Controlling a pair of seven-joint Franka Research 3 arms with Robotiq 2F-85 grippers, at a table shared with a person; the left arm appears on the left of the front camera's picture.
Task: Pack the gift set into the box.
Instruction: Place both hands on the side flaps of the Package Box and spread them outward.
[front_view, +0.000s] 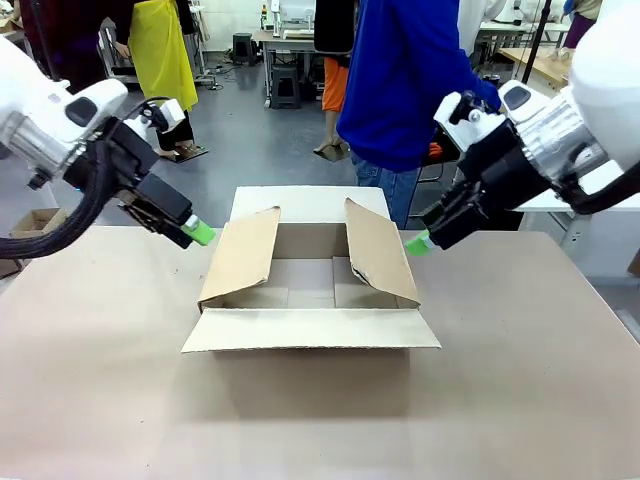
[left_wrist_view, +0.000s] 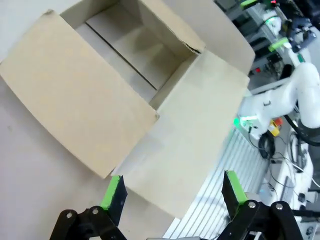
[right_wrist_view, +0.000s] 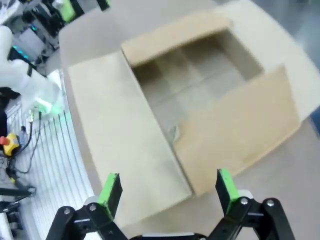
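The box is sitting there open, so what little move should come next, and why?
Probably move both arms in toward the box's side flaps to fold it shut: its flaps stand open, its inside is bare, and both pairs of fingers are empty.

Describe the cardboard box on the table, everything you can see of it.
The box is plain brown corrugated cardboard, rectangular, upright on the table. Its four top flaps stand open: the near and far ones spread outward, the two side ones angled up with slightly bent edges. Seams cross its bare inner floor. Neither end effector touches it.
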